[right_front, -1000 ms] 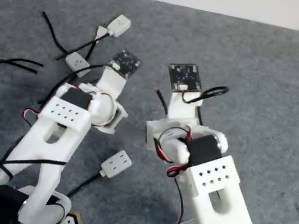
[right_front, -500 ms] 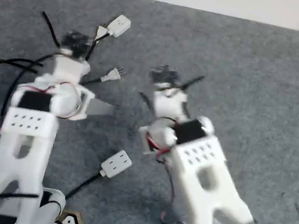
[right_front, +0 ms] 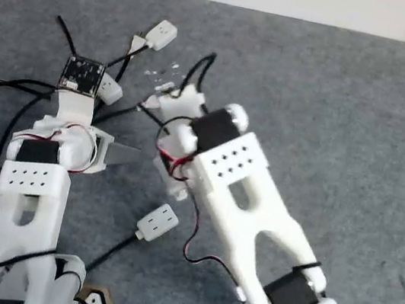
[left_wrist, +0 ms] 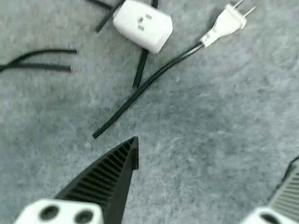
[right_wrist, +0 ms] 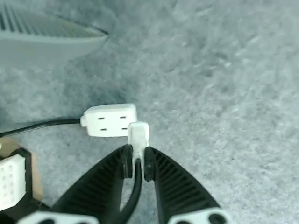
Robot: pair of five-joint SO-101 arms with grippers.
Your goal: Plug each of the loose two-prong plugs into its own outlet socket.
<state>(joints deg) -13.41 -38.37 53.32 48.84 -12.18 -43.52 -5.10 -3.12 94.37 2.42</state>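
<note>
Evidently no plug looks seated yet. At centre frame the right gripper (right_wrist: 137, 154) is clamped on one white plug (right_wrist: 138, 132), not yet in the socket (right_wrist: 110, 120). The left gripper (left_wrist: 212, 161) stands wide apart, with a second plug (left_wrist: 228, 23) lying loose at upper right.

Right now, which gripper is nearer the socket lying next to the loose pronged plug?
Left. The left gripper hangs open just short of that socket; the right gripper is shut on a plug next to another socket.
</note>
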